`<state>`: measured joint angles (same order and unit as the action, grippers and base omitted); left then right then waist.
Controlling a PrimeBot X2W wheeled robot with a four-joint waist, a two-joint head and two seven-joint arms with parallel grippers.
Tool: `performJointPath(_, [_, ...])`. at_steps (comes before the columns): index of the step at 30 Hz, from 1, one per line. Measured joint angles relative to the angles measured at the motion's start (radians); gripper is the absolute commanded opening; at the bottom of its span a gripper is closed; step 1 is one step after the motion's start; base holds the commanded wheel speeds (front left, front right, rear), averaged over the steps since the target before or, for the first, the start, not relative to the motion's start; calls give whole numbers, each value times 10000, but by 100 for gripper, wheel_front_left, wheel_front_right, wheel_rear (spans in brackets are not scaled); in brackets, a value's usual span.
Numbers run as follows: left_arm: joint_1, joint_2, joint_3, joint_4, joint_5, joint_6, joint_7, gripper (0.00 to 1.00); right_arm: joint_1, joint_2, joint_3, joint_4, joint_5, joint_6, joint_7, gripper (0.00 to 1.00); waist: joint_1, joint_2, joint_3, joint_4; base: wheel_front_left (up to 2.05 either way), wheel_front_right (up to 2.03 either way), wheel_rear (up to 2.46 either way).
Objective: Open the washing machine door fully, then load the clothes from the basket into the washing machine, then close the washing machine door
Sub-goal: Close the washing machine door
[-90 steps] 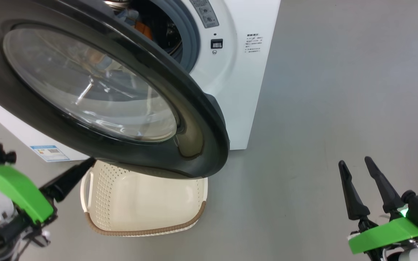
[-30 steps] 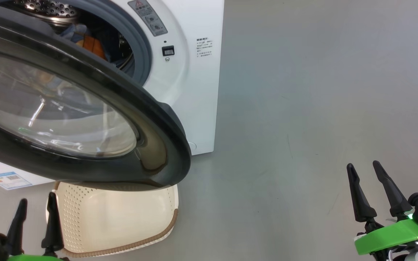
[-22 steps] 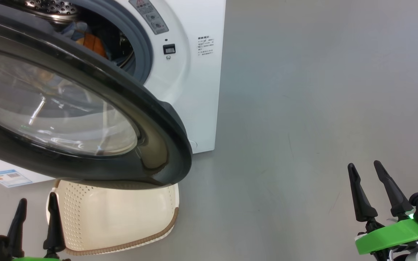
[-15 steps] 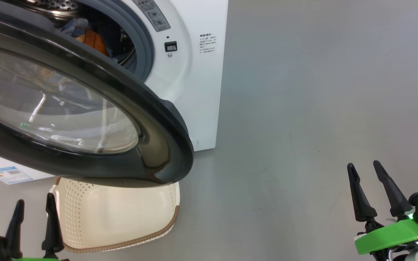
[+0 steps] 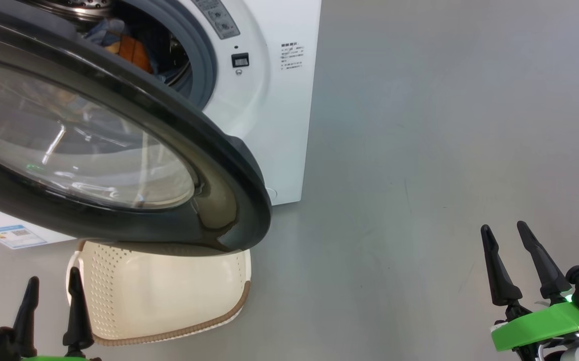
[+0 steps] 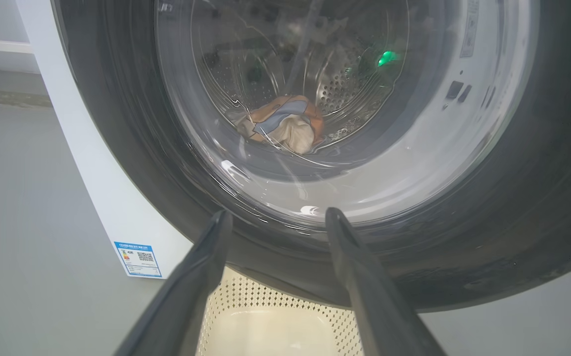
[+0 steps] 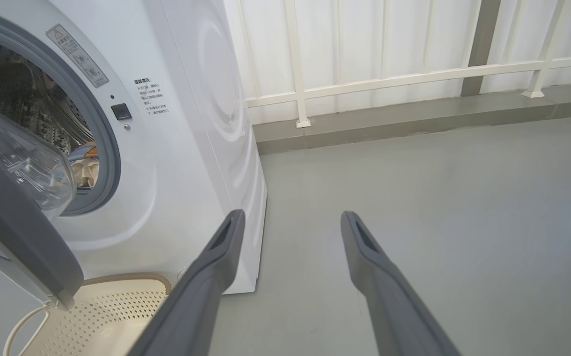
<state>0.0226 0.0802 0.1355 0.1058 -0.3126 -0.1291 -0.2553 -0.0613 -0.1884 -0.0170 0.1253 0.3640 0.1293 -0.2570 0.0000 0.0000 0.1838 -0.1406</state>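
- The left end effector (image 5: 53, 275) sits at the lower left of the head view, fingers spread wide, upright and empty. Three seconds ago it reached slantwise up to the lower rim of the door (image 5: 229, 165).
- The right end effector (image 5: 503, 225) is equally wide and empty over bare floor (image 5: 420, 150), well apart from everything, much as before.
- The whole head view has also slid sideways since then. That is the camera turning, not the machine moving.
- The basket (image 5: 204, 323) sits just ahead of the left fingers, half under the door, and what shows of it looks empty. Its long axis is too covered to judge.
- The clothes (image 5: 129, 50) lie inside the drum of the washing machine (image 5: 289, 125).
- So loading looks done and only the closing is left.
- The door stands partly swung out, hinged on the robot's left. Its free edge points toward the robot's right, and its glass bulge faces the drum.
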Motion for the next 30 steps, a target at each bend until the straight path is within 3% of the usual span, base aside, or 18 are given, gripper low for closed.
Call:
performJointPath(3, [-15, 0, -12, 0, -2, 0, 0, 100, -3, 0, 6, 4, 0, 0, 0, 100, 0, 0, 20, 44, 0, 0, 0])
performJointPath(4, [-15, -2, -15, 0, -2, 0, 0, 100, -6, 2, 17, 6, 0, 0, 0, 57, 0, 0, 23, 62, 0, 0, 0])
performJointPath(6, [-19, -15, -12, 0, -6, 0, 0, 100, -25, 13, 63, 19, 10, 0, 0, 0, 0, 0, 27, 110, 0, 0, 0])
performJointPath(19, [-22, -305, -19, -36, -8, 0, 0, 100, -1118, 48, 874, -589, 88, 0, 0, 0, 0, 0, -82, 642, 0, 0, 0])
performJointPath(30, [-21, -347, -13, -188, -19, 0, 0, 100, -2403, 61, 2255, -2242, 474, -2, -2, 0, 0, 0, -235, 1005, 0, 0, 0])
